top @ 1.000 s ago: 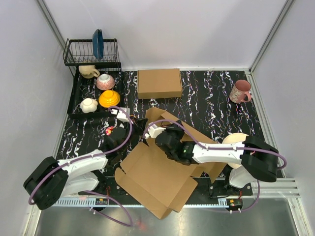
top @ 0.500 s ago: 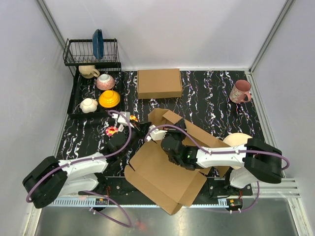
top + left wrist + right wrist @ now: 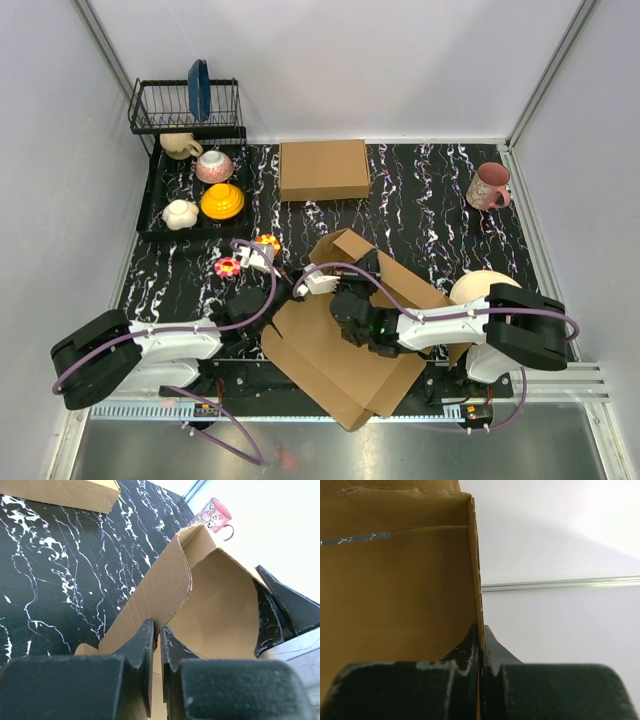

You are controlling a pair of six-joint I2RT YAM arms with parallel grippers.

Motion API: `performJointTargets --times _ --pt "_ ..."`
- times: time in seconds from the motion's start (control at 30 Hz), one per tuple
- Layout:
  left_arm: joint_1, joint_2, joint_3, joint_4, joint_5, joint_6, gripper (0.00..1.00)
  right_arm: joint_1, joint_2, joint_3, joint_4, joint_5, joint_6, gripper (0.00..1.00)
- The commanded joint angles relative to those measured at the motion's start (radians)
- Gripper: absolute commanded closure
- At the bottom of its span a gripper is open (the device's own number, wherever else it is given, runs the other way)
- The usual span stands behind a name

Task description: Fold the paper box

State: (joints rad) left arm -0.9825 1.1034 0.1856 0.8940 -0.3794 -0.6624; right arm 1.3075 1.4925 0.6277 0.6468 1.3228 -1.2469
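Around the work: black, white-veined table [image 3: 430, 200]. Far left, black wire dish rack [image 3: 150, 110] with a blue plate [image 3: 199, 88] standing in it. In front of that, a dark tray [image 3: 150, 190] with beige cup [image 3: 180, 145], pink bowl [image 3: 213, 165], yellow bowl [image 3: 221, 201] and white cup [image 3: 180, 213]. Far centre, neatly formed brown box [image 3: 323, 169], closed, flat-topped. Far right, pink mug [image 3: 488, 186]. Just left of the sheet, small flower-shaped pieces [image 3: 228, 267] on the table. Near right, tan round thing [image 3: 478, 287], half hidden by cardboard and the right arm; cannot tell what.

Paper box [image 3: 330, 345] at near centre between the two arms, lying skewed, near corner out over the table's front edge. Half formed: wide base panel low, far flaps raised and curling over. Plain brown corrugated cardboard, matte, with die-cut edges and crease lines. Curved flap with a ragged top corner in the left wrist view; straight upright wall in the right wrist view.

Pinched at a left flap edge by the left jaws, clenched on cardboard. Clamped at the upright wall's edge by the right jaws, fingers tight either side.
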Motion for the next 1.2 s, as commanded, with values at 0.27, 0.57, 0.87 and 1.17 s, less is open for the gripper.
performJointTargets --times 0.27,0.57,0.87,1.17 --pt "-0.053 0.19 -0.022 0.358 -0.029 -0.106 0.95 0.067 -0.035 0.02 -0.296 0.049 0.363 0.95" --pt "-0.065 0.236 0.014 0.373 -0.032 -0.097 0.94 0.07 -0.078 0.056 -0.521 0.033 0.573 0.93" --pt "-0.065 0.353 -0.018 0.619 -0.006 -0.08 0.94 0.07 -0.061 0.05 -0.518 0.018 0.616 1.0" --pt "-0.085 0.481 0.002 0.772 0.123 -0.062 0.92 0.07 -0.057 0.063 -0.561 0.016 0.665 1.0"
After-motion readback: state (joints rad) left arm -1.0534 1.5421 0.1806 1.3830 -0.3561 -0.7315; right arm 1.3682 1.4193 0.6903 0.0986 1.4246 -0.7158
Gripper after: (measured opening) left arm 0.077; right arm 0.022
